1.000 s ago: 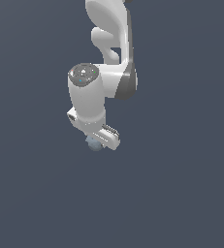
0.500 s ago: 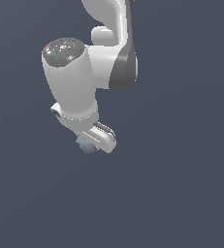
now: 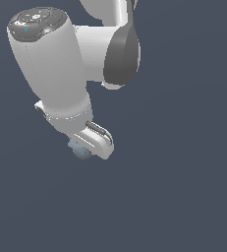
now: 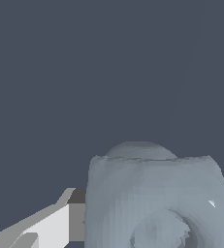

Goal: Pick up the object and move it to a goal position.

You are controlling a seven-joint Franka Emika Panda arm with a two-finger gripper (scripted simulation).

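exterior view: the white arm (image 3: 61, 74) fills the upper half of the exterior view's left, its grey-capped joint nearest the camera and a dark grey joint cover toward the middle. the gripper (image 3: 88, 145) hangs at the arm's lower end, seen mostly from behind its white body. the object (image 3: 79, 148), a small pale grey-blue lump, peeks out just under the gripper, touching it and largely hidden by it. all around is a plain dark blue-grey backdrop.

wrist view: the object (image 4: 154, 198) sits very close to the lens, big and lumpy, with a round hollow low on its face. one white finger (image 4: 50, 227) presses against its side; the other finger is barely visible at the far edge. the gripper is pinching the object between its fingers.
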